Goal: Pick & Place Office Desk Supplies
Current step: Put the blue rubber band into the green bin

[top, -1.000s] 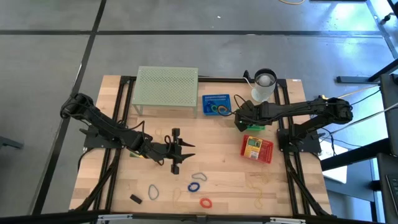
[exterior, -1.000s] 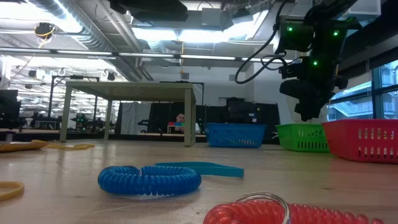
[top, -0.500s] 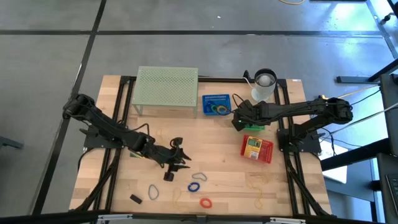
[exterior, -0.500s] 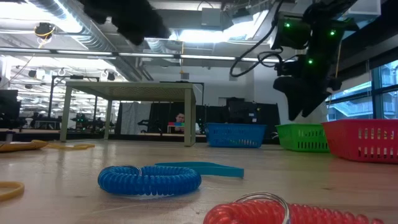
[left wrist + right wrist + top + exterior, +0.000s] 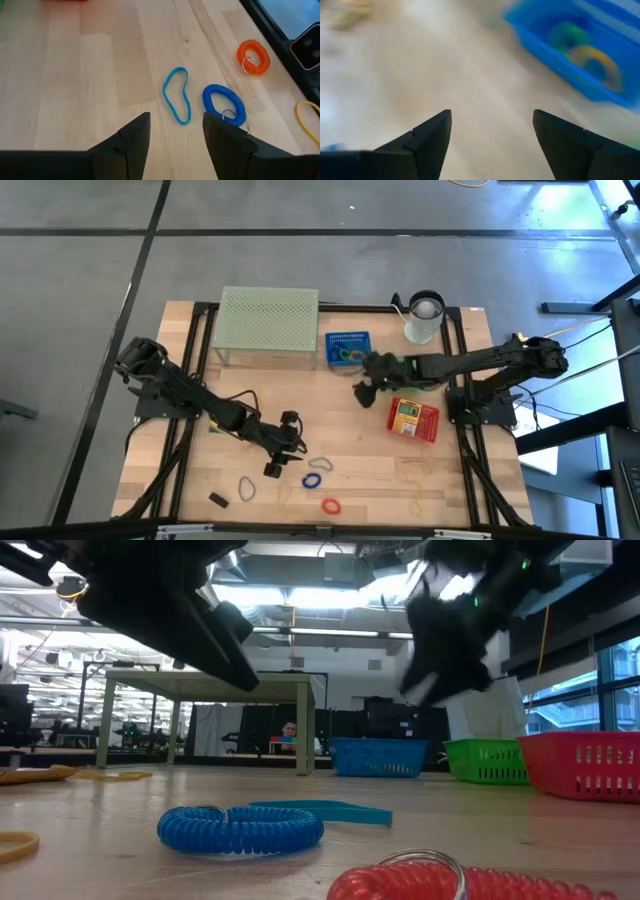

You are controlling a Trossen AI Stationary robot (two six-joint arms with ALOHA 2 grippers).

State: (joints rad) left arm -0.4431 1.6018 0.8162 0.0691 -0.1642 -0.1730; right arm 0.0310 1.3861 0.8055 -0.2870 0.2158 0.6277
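Tabletop (image 5: pixel 350 430) is seen from above with the left end effector (image 5: pixel 290 442) near the front middle, just beside a blue coil (image 5: pixel 315 479) and blue band loop (image 5: pixel 321 464). The right end effector (image 5: pixel 365 388) is held between the blue basket (image 5: pixel 347 348) and red box (image 5: pixel 413 419).

Low down, blue coil (image 5: pixel 240 828) and red coil (image 5: pixel 440 880) are lying flat.

Left wrist: fingers (image 5: pixel 131 140) parted, nothing held, above the blue loop (image 5: pixel 177 95); orange coil (image 5: pixel 253 56) sits nearby.

Right wrist: fingers (image 5: pixel 427 137) spread wide, empty.

overhead, table-level, two close wrist views
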